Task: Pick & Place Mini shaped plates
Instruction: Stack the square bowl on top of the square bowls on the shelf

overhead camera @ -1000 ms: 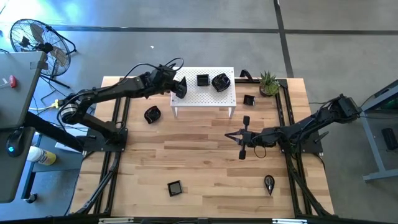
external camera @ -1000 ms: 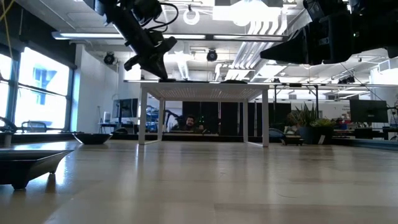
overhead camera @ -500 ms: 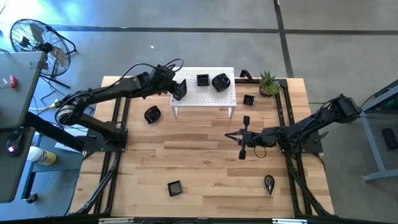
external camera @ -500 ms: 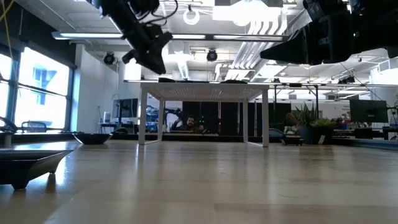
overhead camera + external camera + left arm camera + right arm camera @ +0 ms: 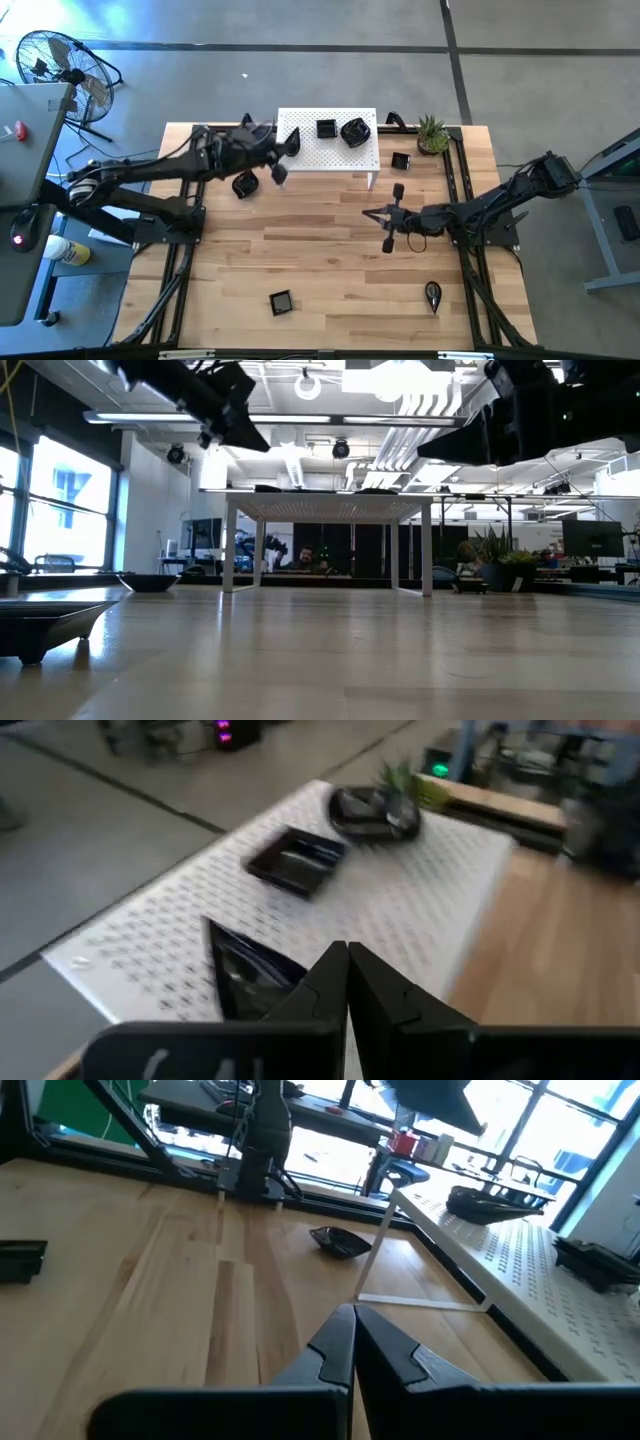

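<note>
Small glossy black plates are spread about. A square plate (image 5: pixel 326 128) (image 5: pixel 297 860) and a rounded one (image 5: pixel 355 132) (image 5: pixel 375 810) sit on the white perforated stand (image 5: pixel 335 152) (image 5: pixel 330 508). A third plate (image 5: pixel 292 141) (image 5: pixel 245 978) lies on the stand near its left edge. My left gripper (image 5: pixel 281 160) (image 5: pixel 347 970) (image 5: pixel 248 438) hovers shut just left of that edge, above the stand's top, beside this plate and clear of it. My right gripper (image 5: pixel 368 216) (image 5: pixel 352 1325) waits shut over mid-table, pointing toward the table's left.
More plates lie on the wooden table: a rounded one (image 5: pixel 244 184) left of the stand, a square one (image 5: pixel 281 301) near the near edge, a teardrop one (image 5: pixel 432 293) at near right, a small square one (image 5: pixel 400 160) right of the stand. A green potted plant (image 5: pixel 432 133) stands at far right.
My left gripper has drawn back from over the stand's left end toward the table's near edge and has risen. The plate it had at the stand's left edge now lies there on the stand. The right arm has kept still.
</note>
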Action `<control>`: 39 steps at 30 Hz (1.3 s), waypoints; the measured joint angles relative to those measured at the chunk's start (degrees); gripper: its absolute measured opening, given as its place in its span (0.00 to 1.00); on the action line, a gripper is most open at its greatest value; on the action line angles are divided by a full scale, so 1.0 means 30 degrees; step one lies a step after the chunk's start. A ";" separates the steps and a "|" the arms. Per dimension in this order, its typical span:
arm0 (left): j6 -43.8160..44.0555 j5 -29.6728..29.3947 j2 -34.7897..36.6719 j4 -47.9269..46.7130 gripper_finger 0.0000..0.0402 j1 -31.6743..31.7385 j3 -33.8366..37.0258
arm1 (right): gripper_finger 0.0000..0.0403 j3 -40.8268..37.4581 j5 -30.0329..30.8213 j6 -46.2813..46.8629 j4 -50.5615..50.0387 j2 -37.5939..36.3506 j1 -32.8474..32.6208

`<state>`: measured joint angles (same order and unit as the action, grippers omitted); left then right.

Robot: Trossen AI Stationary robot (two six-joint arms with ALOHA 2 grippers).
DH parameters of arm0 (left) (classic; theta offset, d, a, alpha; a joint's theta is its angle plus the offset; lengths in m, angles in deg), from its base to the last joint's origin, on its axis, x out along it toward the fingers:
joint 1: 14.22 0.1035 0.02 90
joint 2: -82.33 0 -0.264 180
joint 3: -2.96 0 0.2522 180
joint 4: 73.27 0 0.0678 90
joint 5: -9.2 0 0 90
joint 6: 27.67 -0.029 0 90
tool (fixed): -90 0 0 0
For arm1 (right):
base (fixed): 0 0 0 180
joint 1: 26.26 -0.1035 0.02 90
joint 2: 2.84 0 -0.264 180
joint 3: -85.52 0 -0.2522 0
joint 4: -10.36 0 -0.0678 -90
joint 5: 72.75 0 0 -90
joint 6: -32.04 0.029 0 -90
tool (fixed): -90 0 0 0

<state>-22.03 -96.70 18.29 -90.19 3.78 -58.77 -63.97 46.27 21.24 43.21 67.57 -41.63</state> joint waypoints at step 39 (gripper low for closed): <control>-0.1310 0.4826 0.2911 1.2083 0.00 -0.0885 1.1251 | 0.19 0.5623 0.3621 1.0110 -1.4080 -0.0969 0.0296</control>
<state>-25.96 -82.22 27.02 -53.94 1.13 -25.01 -47.10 57.13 51.57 0.97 64.67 -40.74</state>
